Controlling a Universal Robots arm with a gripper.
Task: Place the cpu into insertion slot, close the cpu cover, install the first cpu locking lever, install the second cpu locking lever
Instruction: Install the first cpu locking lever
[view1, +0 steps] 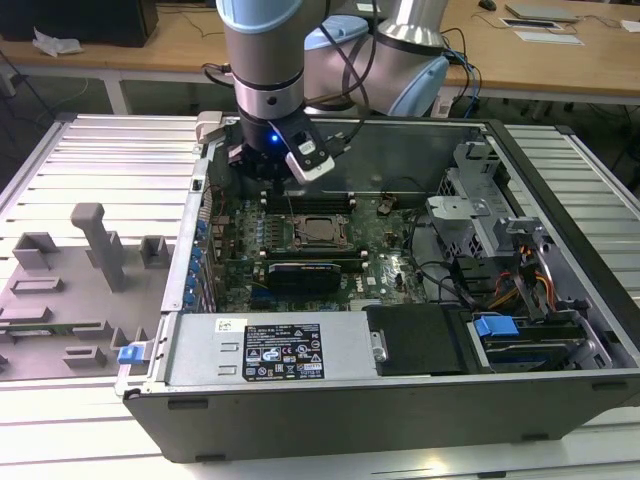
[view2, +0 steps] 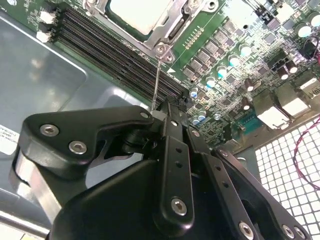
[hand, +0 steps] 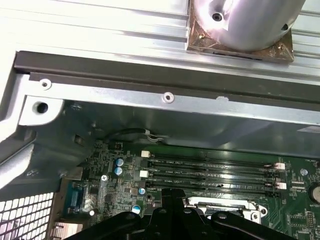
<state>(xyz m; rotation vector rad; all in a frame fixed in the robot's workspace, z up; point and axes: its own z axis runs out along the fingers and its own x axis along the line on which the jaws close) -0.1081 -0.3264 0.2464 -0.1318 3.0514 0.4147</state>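
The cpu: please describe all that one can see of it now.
In the second wrist view the cpu shows as a flat, pale silver-grey metal plate. It lies level, parallel to the green board, framed by the silver cpu cover, which rests over its edges. The picture's edge cuts off part of it.

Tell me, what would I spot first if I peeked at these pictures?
Probably the big silver and blue robot arm reaching into the open computer case near its far edge in the exterior view. In the second wrist view its chunky black gripper looms large. A thin metal lever runs from the gripper's tip toward the shiny cpu on the green circuit board.
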